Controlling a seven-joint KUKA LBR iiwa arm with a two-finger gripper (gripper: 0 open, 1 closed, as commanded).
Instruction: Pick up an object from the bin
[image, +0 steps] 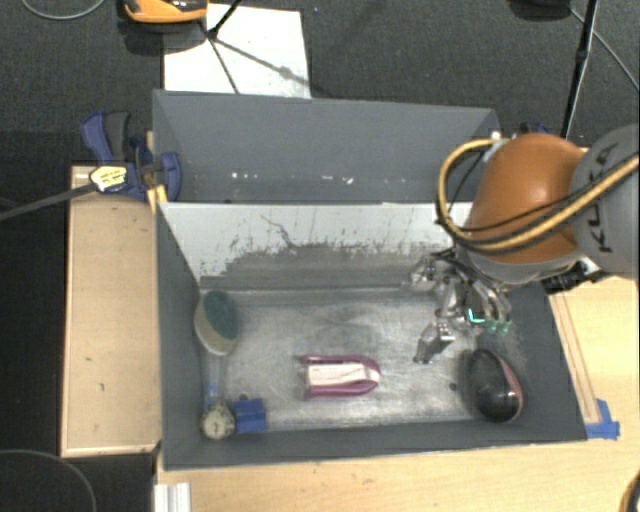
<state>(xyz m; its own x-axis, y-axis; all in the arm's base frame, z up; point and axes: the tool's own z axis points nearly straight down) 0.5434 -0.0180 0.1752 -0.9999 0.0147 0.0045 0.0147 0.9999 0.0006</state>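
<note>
The claw (437, 340) hangs low just left of a black oval thing (492, 385) on the bin's (300, 250) floor, likely the nearest pick; released or clenched, I cannot tell; a purple-and-white packet (340, 377) lies farther left of that oval, out of the way.

One camera looks down into the grey bin (300, 330), slightly oblique.

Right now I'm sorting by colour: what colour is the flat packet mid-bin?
Flat packet: purple with a white panel; camera view.
</note>
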